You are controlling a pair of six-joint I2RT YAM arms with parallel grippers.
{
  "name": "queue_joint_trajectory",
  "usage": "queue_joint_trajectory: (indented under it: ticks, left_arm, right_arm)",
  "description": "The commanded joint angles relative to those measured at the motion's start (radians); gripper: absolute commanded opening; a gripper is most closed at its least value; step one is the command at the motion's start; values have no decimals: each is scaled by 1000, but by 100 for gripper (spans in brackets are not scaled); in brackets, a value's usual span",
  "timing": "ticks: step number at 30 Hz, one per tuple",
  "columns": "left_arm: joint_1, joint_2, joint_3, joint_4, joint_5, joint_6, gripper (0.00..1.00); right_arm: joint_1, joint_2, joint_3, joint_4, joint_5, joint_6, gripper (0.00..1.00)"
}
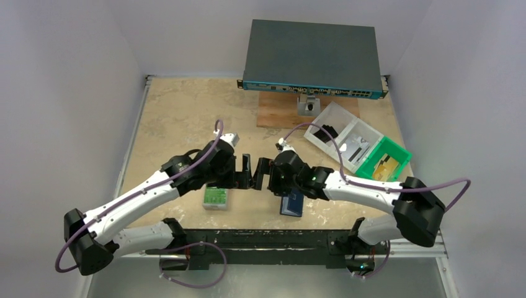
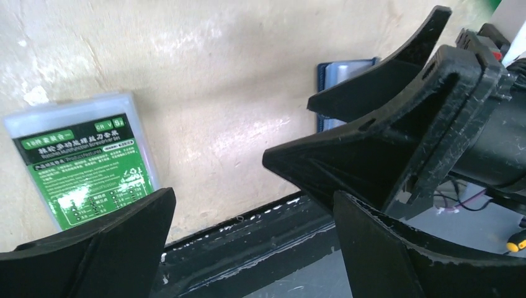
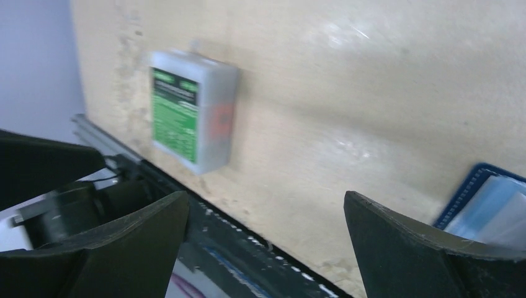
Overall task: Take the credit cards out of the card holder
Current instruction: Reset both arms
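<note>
Hovering low over the near part of the table (image 1: 180,112), my left gripper (image 1: 247,172) and my right gripper (image 1: 264,175) face each other tip to tip. They are very close, but I cannot tell whether they touch.

My left fingers (image 2: 99,248) are spread wide, and through the gap I see bare table top and the dark front rail. My right fingers (image 3: 428,248) are spread just as wide, over the same stretch of table edge.

The card holder (image 1: 291,203) lies flat on the table near the front edge, just to the right of both grippers and partly hidden under my right wrist. Neither gripper touches it. Its light-blue lining faces up inside a dark blue border, so it lies open. I cannot make out whether anything sits in its pockets.

A small grey case (image 1: 216,197) with a green label lies flat on the other side, by my left arm. The two grippers hang between it and the card holder.

Far to the right, well apart from the card holder, a green bin (image 1: 397,152) holds flat tan-gold pieces that look like the credit cards (image 1: 386,167). They are too small to count.

A clear sorting tray (image 1: 338,121) sits just beside the bin. Behind it are a wooden board (image 1: 279,115) and a flat grey network box (image 1: 310,56).
</note>
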Motion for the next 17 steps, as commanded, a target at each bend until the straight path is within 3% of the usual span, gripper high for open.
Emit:
queue_joint_trajectory:
  ticks: [1, 10, 17]
  left_arm:
    - [6, -35, 113, -73, -68, 59, 100]
    - [5, -80, 174, -83, -140, 91, 100]
    - [5, -79, 173, -73, -140, 99, 100]
  right_arm:
    - [4, -75, 96, -19, 9, -58, 99]
    - [3, -185, 147, -85, 161, -110, 99]
    - [3, -205, 162, -103, 191, -130, 99]
